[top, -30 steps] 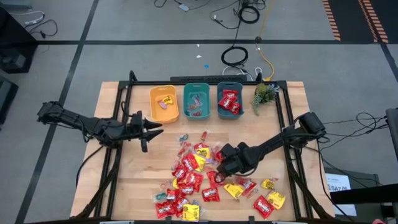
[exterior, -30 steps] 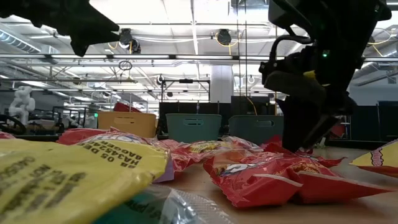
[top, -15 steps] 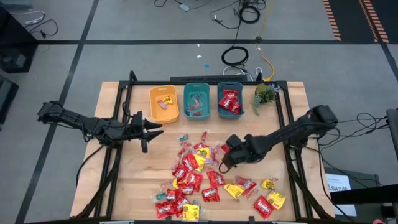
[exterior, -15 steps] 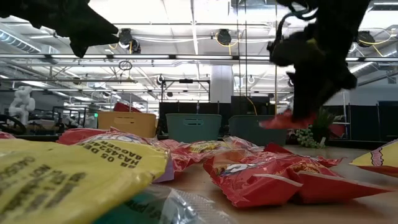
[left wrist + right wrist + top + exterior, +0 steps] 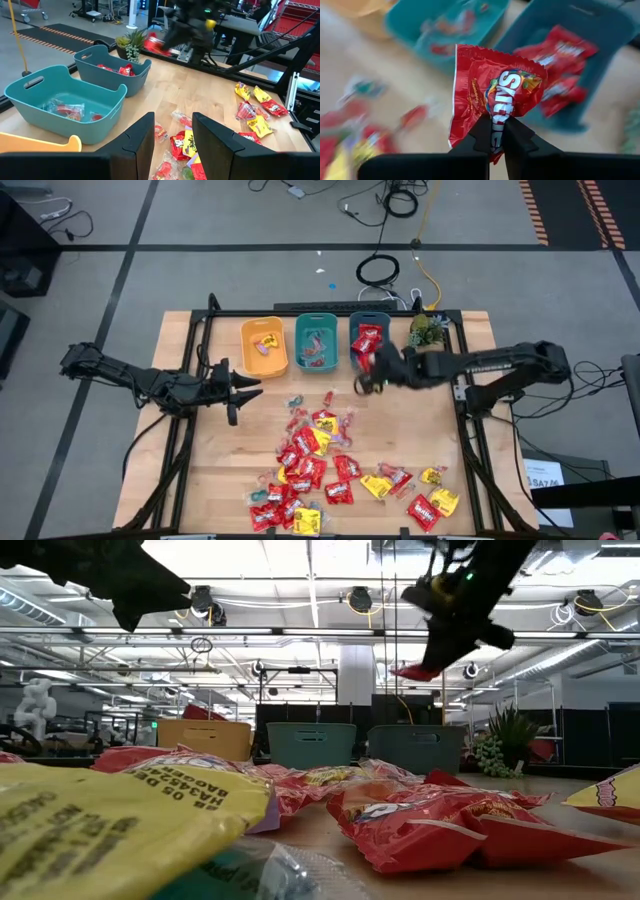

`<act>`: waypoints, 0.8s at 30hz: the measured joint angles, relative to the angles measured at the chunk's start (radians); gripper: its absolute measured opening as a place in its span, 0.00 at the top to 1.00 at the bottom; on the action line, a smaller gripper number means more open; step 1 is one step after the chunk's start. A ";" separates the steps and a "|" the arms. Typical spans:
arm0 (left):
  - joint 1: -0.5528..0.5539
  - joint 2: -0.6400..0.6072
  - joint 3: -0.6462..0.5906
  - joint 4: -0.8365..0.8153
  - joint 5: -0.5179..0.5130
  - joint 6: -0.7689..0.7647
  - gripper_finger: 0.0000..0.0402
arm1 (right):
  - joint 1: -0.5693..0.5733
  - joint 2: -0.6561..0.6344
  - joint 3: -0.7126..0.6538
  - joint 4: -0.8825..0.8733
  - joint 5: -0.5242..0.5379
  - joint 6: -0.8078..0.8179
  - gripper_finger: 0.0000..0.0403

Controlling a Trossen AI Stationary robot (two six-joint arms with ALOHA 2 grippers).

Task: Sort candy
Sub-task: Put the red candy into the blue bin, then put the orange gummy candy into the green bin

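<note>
Candy lies in a loose pile (image 5: 318, 465) of red and yellow packets on the wooden table. More pieces sit in the yellow bin (image 5: 264, 346), the middle teal bin (image 5: 317, 342) and the right teal bin (image 5: 370, 338). My right gripper (image 5: 366, 374) is shut on a red packet (image 5: 492, 97), high over the near edge of the right teal bin. My left gripper (image 5: 172, 145) hovers open at the table's left, near the yellow bin, with nothing between its fingers. My right gripper pinches the red packet between its two fingers (image 5: 481, 134) at the middle of one edge (image 5: 495, 131). The fingers slant down from the table's right side. The packet is lifted clear of the table and bins and sticks out past the fingertips (image 5: 415, 671), tilted.
A small green plant (image 5: 425, 330) stands at the far right, beside the right teal bin. A dark frame (image 5: 330, 311) runs along the table's far edge and sides. Bare wood (image 5: 430, 410) lies between the bins and the pile.
My right gripper has taken hold of a red packet from the pile's right side. It has lifted the packet clear and carried it up and toward the table's far edge, to the right teal bin, turning as it went.
</note>
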 joint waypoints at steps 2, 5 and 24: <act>0.000 0.000 0.000 0.000 0.000 0.000 0.65 | -0.076 0.003 0.000 0.023 -0.002 -0.046 0.97; 0.000 0.000 0.000 0.000 0.000 0.000 0.65 | -0.172 0.018 0.001 0.055 0.001 -0.105 0.96; 0.000 0.000 0.000 -0.020 0.000 0.001 0.65 | -0.350 0.028 0.002 0.147 -0.156 -0.261 0.35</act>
